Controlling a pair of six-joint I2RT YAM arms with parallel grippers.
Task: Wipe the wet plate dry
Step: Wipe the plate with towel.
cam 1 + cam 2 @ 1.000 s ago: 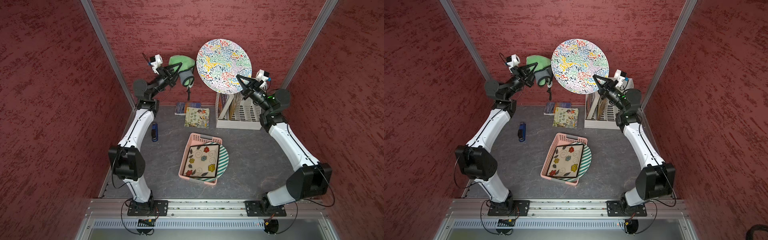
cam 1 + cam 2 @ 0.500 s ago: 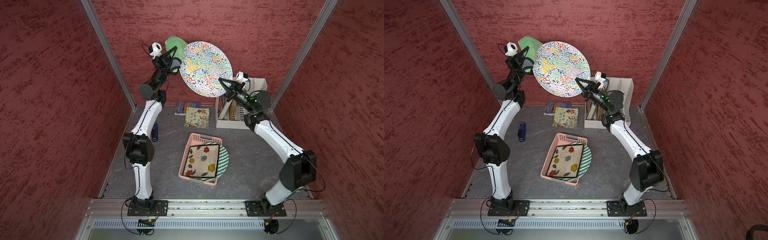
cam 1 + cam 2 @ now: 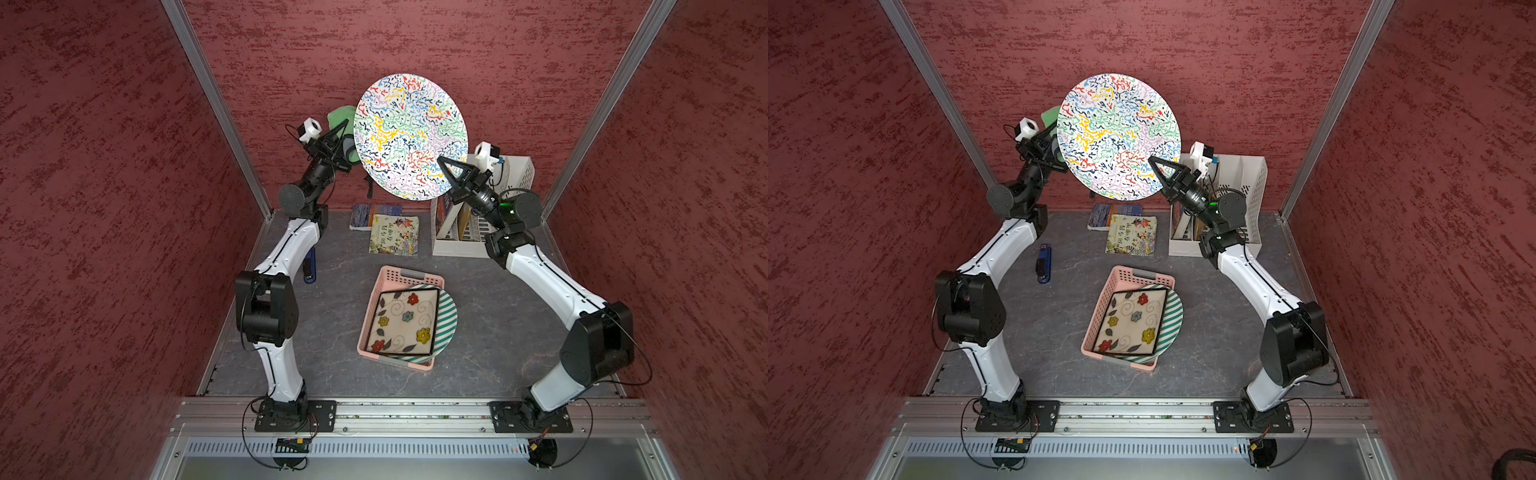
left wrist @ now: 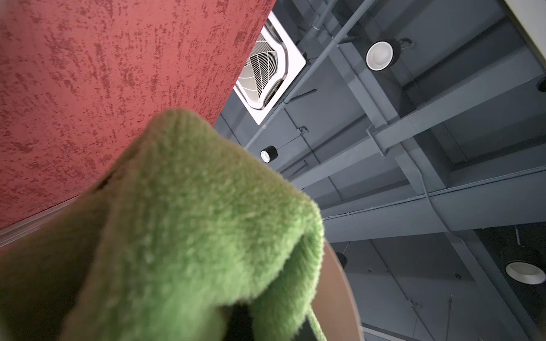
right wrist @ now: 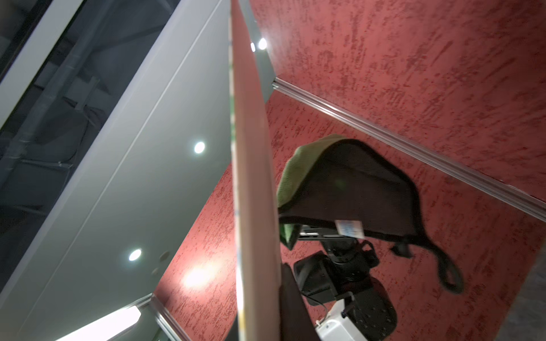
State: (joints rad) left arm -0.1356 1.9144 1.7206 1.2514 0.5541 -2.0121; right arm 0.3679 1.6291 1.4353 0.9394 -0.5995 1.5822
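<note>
The plate (image 3: 409,137) (image 3: 1119,137) is large, round and covered in coloured squiggles. It is held up on edge in front of the back wall, patterned face toward the top cameras. My right gripper (image 3: 442,163) (image 3: 1152,161) is shut on its lower right rim. The right wrist view shows the plate (image 5: 254,177) edge-on, clamped in the right gripper (image 5: 260,321). My left gripper (image 3: 344,126) is shut on a green cloth (image 3: 338,115) (image 3: 1050,116) behind the plate's left rim. The cloth (image 4: 192,221) (image 5: 297,168) lies close against the plate's beige back (image 4: 336,289) and hides the left jaws.
On the floor sits a pink basket (image 3: 401,274) with a floral square plate (image 3: 403,322) on a green-striped one. Books (image 3: 395,235) lie at the back, beside a white file rack (image 3: 515,174). A blue object (image 3: 1043,257) lies by the left arm. Red walls enclose three sides.
The plate has swung left, from beside the cloth to in front of it. The cloth rose to the plate's upper left rim, then came down behind its left rim.
</note>
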